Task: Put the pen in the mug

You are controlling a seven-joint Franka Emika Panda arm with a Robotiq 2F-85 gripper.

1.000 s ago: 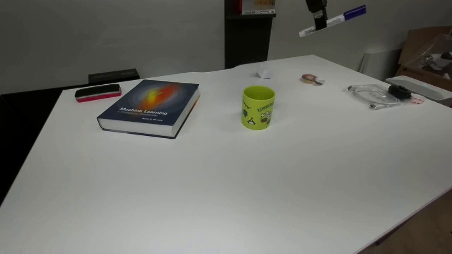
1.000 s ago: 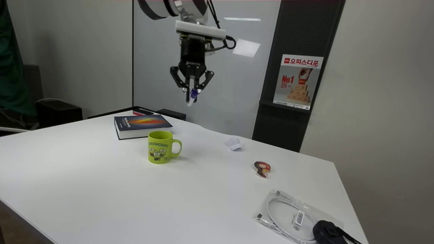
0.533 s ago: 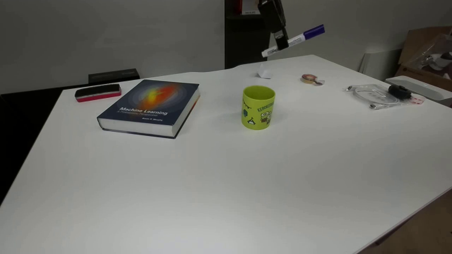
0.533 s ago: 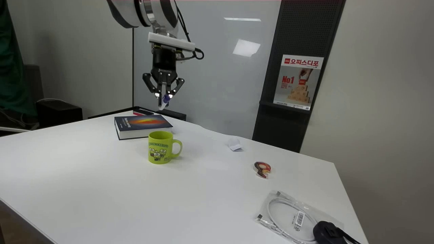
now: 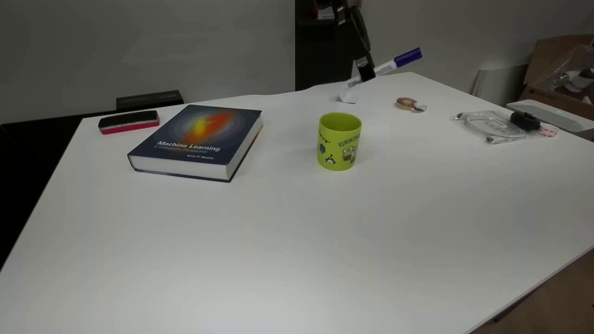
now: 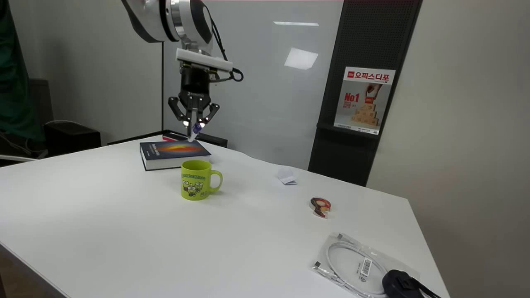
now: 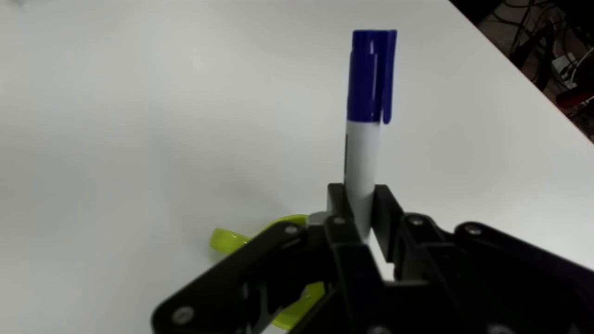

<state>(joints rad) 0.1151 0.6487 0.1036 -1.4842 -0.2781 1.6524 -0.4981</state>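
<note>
The pen, white with a blue cap, shows in both exterior views (image 5: 386, 68) (image 6: 195, 131) and in the wrist view (image 7: 361, 153). My gripper (image 5: 365, 73) is shut on its white body and holds it tilted in the air, cap end higher. The gripper also shows in an exterior view (image 6: 193, 127) and in the wrist view (image 7: 358, 204). The yellow-green mug (image 5: 338, 147) stands upright on the table, also in an exterior view (image 6: 194, 182). The gripper is above the mug's level. In the wrist view the mug (image 7: 227, 240) is mostly hidden behind the gripper fingers.
A thick book (image 5: 195, 139) lies near the mug, with a red-and-black object (image 5: 129, 122) beyond it. A crumpled paper (image 6: 286, 176), a tape roll (image 6: 320, 206) and a bagged cable (image 6: 356, 265) lie on the white table (image 6: 145, 248).
My gripper, still shut on the pen, has moved left and down in both exterior views, lower over the table. The mug and other objects have not moved.
</note>
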